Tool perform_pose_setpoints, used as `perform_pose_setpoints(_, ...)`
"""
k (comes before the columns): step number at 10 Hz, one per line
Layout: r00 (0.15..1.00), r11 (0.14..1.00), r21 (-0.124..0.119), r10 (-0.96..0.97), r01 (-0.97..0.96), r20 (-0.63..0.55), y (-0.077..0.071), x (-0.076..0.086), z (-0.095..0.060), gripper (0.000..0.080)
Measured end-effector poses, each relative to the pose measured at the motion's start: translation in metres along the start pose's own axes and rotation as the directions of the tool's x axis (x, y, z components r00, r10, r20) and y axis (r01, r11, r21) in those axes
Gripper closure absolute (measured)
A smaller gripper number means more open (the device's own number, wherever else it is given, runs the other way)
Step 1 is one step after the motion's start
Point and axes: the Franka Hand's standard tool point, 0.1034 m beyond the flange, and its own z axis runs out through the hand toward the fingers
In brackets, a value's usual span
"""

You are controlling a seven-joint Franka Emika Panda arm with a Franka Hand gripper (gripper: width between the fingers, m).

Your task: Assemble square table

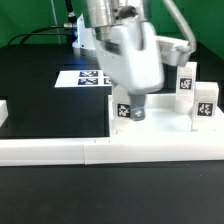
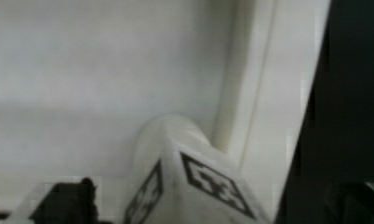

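**Leg post stands at the slab's corner as the hand hangs above it**

The square tabletop slab [image 1: 160, 128] lies flat on the black table [image 1: 40, 110], pushed up against the long low border wall [image 1: 60, 152], probably so that it cannot slide while legs are driven into its corner holes. One tagged leg post [image 1: 129, 110] stands upright on the slab near the corner at the wall, directly under the hand [image 1: 132, 95]. Whether the fingers are spread or clamped on the post, the exterior view cannot tell: the wrist housing hides all but one. More leg posts [image 1: 196, 95] stand together toward the exterior view's right, well apart from the hand, seemingly waiting their turn. The marker board [image 1: 83, 78] lies flat on the table behind the arm.

The wrist view gives what the exterior view lacks: the top of the leg post [image 2: 187, 170] with its tag, close beneath the camera, beside the slab's raised rim [image 2: 255, 90], and parts of both dark fingers [image 2: 63, 200], one on each side, not pressing the post. By that, I judge the hand released, though the fingers show only in part. The exterior view alone shows the spare legs and the wall
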Motion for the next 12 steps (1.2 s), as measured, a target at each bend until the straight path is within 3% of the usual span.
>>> perform_pose_setpoints(2,0.993,0.993,-0.003,-0.122,0.122,-0.002,0.0005,0.0010,0.0001,0.0150)
perform_pose_setpoints(3,0.952,0.952,-0.017,-0.305,0.305,-0.009,0.0011,0.0033,-0.0005,0.0150)
perform_pose_setpoints(4,0.825,0.824,-0.045,-0.566,0.565,-0.007,-0.0026,0.0039,-0.0040,0.0150)
perform_pose_setpoints(5,0.697,0.696,-0.053,-0.716,0.716,0.023,-0.0008,-0.0007,-0.0036,0.0150)
perform_pose_setpoints(6,0.749,0.747,-0.054,-0.662,0.662,0.019,0.0000,0.0002,-0.0030,0.0150)
perform_pose_setpoints(9,0.819,0.817,-0.061,-0.574,0.574,0.012,0.0022,0.0024,-0.0027,0.0511)
perform_pose_setpoints(12,0.944,0.942,-0.063,-0.329,0.328,-0.005,0.0036,0.0039,-0.0023,0.0511)
